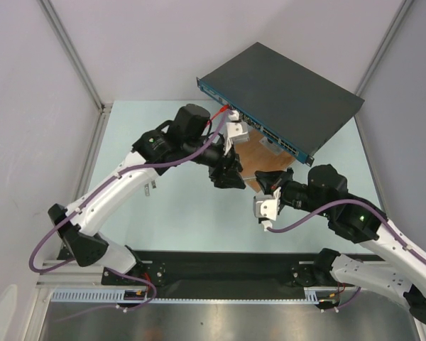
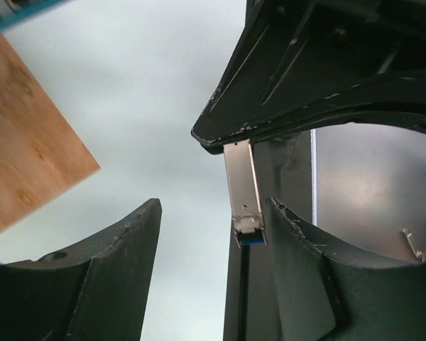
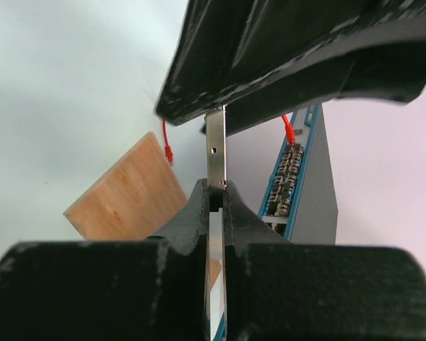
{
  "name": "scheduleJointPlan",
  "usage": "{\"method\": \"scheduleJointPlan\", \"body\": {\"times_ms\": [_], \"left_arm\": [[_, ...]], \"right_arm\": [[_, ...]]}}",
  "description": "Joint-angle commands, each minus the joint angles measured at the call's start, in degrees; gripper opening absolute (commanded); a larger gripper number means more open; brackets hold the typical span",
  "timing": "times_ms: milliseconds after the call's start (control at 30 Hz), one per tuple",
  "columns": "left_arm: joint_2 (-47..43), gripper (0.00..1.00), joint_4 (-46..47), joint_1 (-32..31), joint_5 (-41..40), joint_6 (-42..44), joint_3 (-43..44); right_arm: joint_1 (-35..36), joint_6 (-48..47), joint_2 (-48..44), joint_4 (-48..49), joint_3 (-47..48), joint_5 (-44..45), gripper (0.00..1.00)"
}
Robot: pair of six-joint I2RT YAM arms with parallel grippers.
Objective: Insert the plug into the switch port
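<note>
My right jaws are clamped on the silver plug [image 3: 214, 145], and my left jaws stand apart on either side of it. The switch [image 1: 284, 92] lies nearby at the counter's [image 1: 163, 213] far right, its front over a wooden board [image 1: 259, 160].

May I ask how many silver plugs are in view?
3: one sits clamped in the shut right gripper, between the fingers of the open left gripper, and two more lie on the counter at left. Any already seated in the switch cannot be made out.
</note>
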Motion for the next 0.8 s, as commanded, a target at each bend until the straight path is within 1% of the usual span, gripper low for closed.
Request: {"method": "scheduleJointPlan", "body": {"times_ms": [0, 100, 200, 233, 267, 300, 333, 400, 433, 467, 500, 533, 567, 600, 633, 667, 700, 733, 767], "left_arm": [[0.85, 0.64, -5.32, -0.84, -1.22, 4.37, 3.08], [1.29, 0.61, -5.41, -0.93, -1.04, 3.93, 3.52], [1.99, 0.51, -5.24, -1.02, -0.96, 3.4, 3.87], [1.99, 0.47, -5.24, -1.02, -0.87, 3.31, 3.96], [1.99, 0.34, -4.8, -1.02, -1.04, 2.88, 3.96], [1.91, 0.28, -4.62, -1.02, -0.96, 2.79, 3.79], [1.73, 0.2, -4.45, -1.02, -0.78, 2.79, 3.88], [1.64, 0.08, -4.01, -1.02, -0.26, 2.26, 3.79], [1.47, 0.0, -3.83, -1.02, -0.17, 1.82, 3.7], [1.38, 0.01, -3.13, -1.02, -0.43, 0.69, 3.09], [1.03, 0.0, -2.17, -0.93, -2.43, -0.45, 2.39], [-0.19, 0.0, 0.36, -0.76, -3.84, -2.55, 1.43], [-0.72, 0.0, 1.87, -0.76, -5.68, -3.62, -0.59], [-1.34, 0.01, 3.27, -0.67, -9.7, -4.59, -1.56], [-1.87, 0.0, 4.51, -0.67, -11.4, -5.38, -2.44], [-2.48, 0.0, 7.13, -0.67, -13.42, -7.13, -3.93], [-2.66, 0.0, 8.63, -0.67, -18.22, -8.36, -4.73], [-2.75, 0.0, 10.48, -0.76, -19.75, -9.25, -5.35], [-2.06, 0.0, 11.1, -0.84, -21.59, -9.25, -5.27]], "right_arm": [[1.36, -3.81, -0.85, 2.76, -0.14, 1.68, 0.0], [2.15, -3.99, -0.76, 3.2, -0.4, 1.95, 0.0], [3.11, -4.25, -0.85, 3.72, -0.75, 3.27, 0.0], [3.29, -4.34, -0.94, 3.81, -0.93, 3.45, 0.0], [3.73, -4.69, -0.94, 3.55, -1.02, 3.62, 0.0], [3.91, -4.87, -1.03, 3.64, -1.28, 3.88, 0.0], [4.08, -4.95, -1.12, 4.07, -1.46, 4.5, 0.0], [4.35, -4.96, -1.03, 4.34, -1.89, 5.55, 0.0], [4.43, -4.78, -0.77, 4.52, -2.07, 6.34, 0.04], [4.52, -3.65, -0.59, 4.6, -2.07, 7.31, 0.35], [4.44, -2.42, -0.5, 4.78, -1.72, 9.93, 0.47], [4.61, -0.58, 0.02, 4.61, -1.29, 10.73, 0.63], [4.52, 1.01, 0.2, 4.08, -0.67, 13.0, 0.72], [4.35, 4.68, 0.29, 3.56, 0.55, 15.55, 0.77], [4.09, 6.45, 0.12, 2.33, 1.0, 16.53, 0.82], [3.65, 10.65, -0.32, 1.45, 1.61, 17.15, 0.9], [2.86, 13.04, -0.67, 0.57, 2.92, 16.98, 0.95], [0.94, 15.67, -1.11, -1.0, 3.72, 16.72, 1.0], [-0.38, 19.09, -1.2, -1.72, 4.86, 16.63, 1.0]]}}
